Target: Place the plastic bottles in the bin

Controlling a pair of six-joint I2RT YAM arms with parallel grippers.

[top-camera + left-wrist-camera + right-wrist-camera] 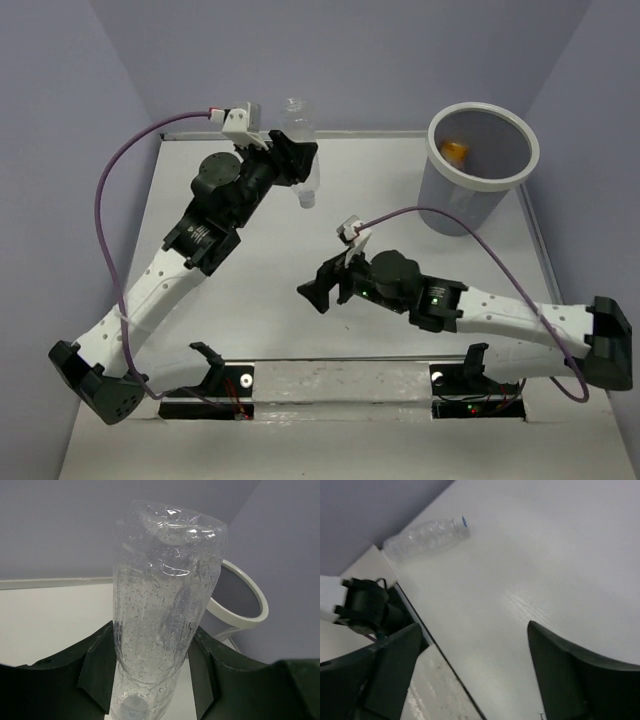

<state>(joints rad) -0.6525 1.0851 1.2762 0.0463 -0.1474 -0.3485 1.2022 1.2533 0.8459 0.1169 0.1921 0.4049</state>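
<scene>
My left gripper [297, 160] is shut on a clear plastic bottle [299, 128] and holds it above the far middle of the table, cap end pointing down. In the left wrist view the gripper [152, 652] clamps the wet clear bottle [165, 580] between both fingers. The grey bin with the white rim [440, 115] stands at the far right; its rim [250, 602] shows just behind the bottle. An orange bottle [455, 150] lies inside the bin. My right gripper [318, 290] is open and empty over the table's middle. In the right wrist view, beyond the gripper [472, 626], a clear bottle with a blue cap [427, 534] lies on the table.
The white table [440, 300] is walled by purple panels on the left, back and right. A metal strip with the arm mounts [330, 385] runs along the near edge. Purple cables loop over both arms. The lying bottle does not show in the top view.
</scene>
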